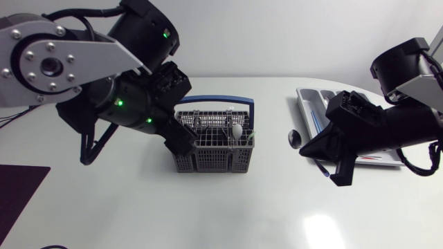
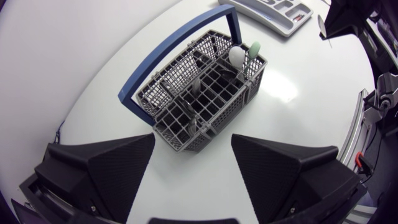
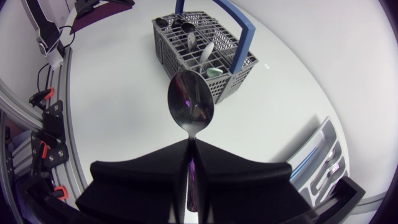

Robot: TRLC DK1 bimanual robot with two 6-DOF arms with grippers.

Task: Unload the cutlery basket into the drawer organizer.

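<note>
So, what does the basket [image 1: 213, 149] look like?

Grey plastic mesh, split into small compartments, with a blue hoop handle arching over it. It stands upright on the white counter [image 1: 138, 207], just ahead of the left end effector [image 2: 193, 143], whose two fingers are spread wide and touch nothing.

And the spoon [image 3: 190, 106]?

Shiny metal with an oval bowl. Its handle is pinched between the fingers of the right end effector [image 3: 189, 146], which is clamped on it, and the bowl sticks out ahead of the fingertips. The basket lies well ahead of that end effector, and the organizer [image 3: 323, 162] is close beside it.

What is the organizer like?

Pale grey tray, long compartments, flat on the counter. At least one piece with a blue stripe lies in it.

Counts?

One basket, one organizer, one spoon in the grip. Standing in the basket's end farthest from the left end effector: one white piece [image 2: 236, 56] and one pale green piece [image 2: 254, 48], side by side. The right wrist view shows one metal spoon [image 3: 191, 40] behind them. Darker pieces sit in the middle compartments, but I cannot count those.
</note>
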